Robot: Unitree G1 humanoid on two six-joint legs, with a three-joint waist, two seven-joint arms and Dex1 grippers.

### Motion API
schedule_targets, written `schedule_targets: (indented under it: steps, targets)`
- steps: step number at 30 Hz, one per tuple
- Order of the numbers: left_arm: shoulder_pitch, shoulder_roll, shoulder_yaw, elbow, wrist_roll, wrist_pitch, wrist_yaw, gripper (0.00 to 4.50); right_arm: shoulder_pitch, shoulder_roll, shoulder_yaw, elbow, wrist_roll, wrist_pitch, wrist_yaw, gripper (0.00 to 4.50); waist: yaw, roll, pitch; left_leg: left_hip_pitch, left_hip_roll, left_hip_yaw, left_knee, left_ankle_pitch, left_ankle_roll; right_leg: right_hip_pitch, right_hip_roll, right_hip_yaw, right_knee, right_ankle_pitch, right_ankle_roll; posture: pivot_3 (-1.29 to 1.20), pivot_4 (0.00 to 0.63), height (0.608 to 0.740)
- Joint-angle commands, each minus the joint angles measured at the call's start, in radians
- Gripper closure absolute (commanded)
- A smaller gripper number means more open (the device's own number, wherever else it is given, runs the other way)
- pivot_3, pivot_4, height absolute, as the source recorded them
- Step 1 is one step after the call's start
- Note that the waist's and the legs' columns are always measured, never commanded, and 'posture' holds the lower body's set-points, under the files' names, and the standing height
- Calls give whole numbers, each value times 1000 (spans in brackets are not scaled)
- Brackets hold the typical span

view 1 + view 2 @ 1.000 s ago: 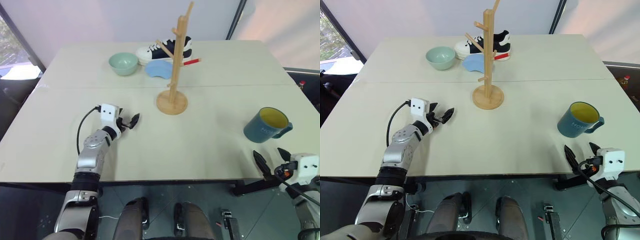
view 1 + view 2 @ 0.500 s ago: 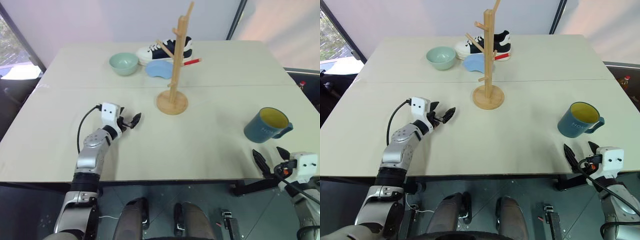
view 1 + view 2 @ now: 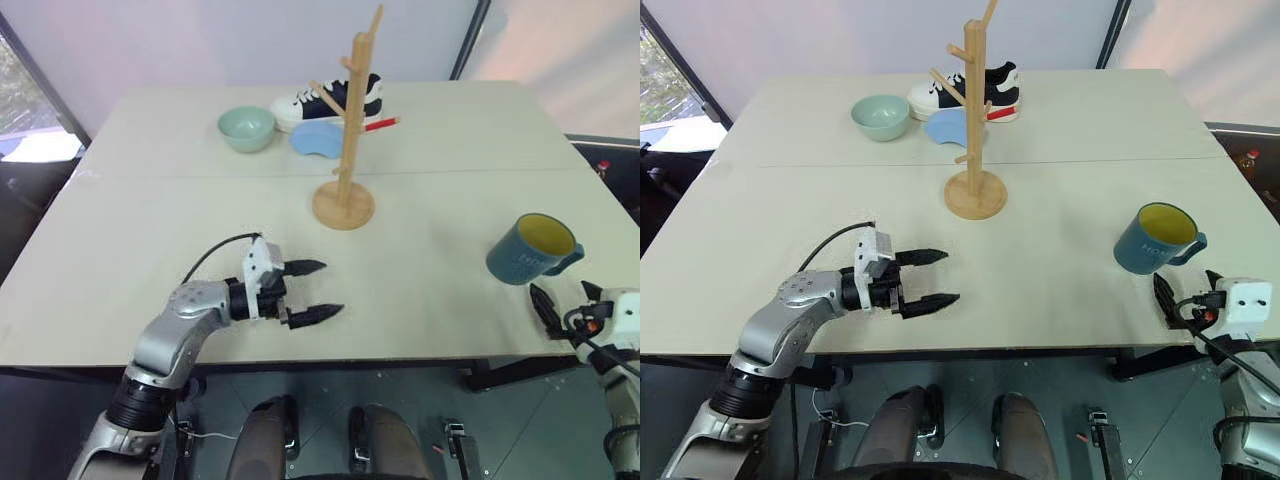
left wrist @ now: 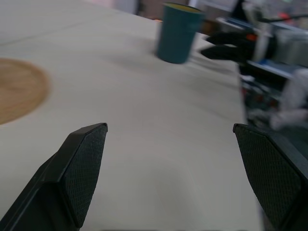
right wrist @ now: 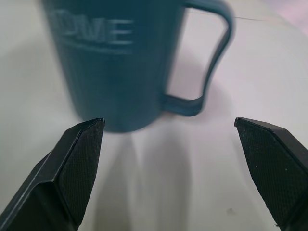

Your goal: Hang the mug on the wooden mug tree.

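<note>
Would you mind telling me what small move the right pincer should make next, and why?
Probably ease the right pincer forward so its open fingers straddle the dark teal ceramic mug. The mug stands upright on the table just ahead of it, untouched, handle toward the robot's right, far from the tall wooden mug tree.

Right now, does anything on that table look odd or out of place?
Yes: a sneaker sits on the table at the far side, behind the wooden mug tree, beside the green bowl. Footwear among tableware looks odd. Nothing looks spilled or tipped over.
</note>
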Motion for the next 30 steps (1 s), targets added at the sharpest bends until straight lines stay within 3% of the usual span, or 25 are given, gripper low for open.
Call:
schedule_targets:
  steps: [1,12,30]
  targets:
    - [-14,3,-3,-38,-11,-3,-5,0,-6,-23,-32,7,0,-34,1,12,1,0,0,0,0,0,0,0,0,0,0,0,0,0,0,0,150,730]
    - [-13,11,-4,-44,-7,-17,-11,0,-13,-58,-65,60,16,-59,27,12,2,0,0,0,0,0,1,0,0,1,1,0,1,0,1,0,150,730]
    - [6,21,10,-75,-11,-14,13,0,-166,-108,-10,191,-36,-52,15,12,0,1,0,0,0,0,2,1,2,1,1,0,1,0,1,0,150,730]
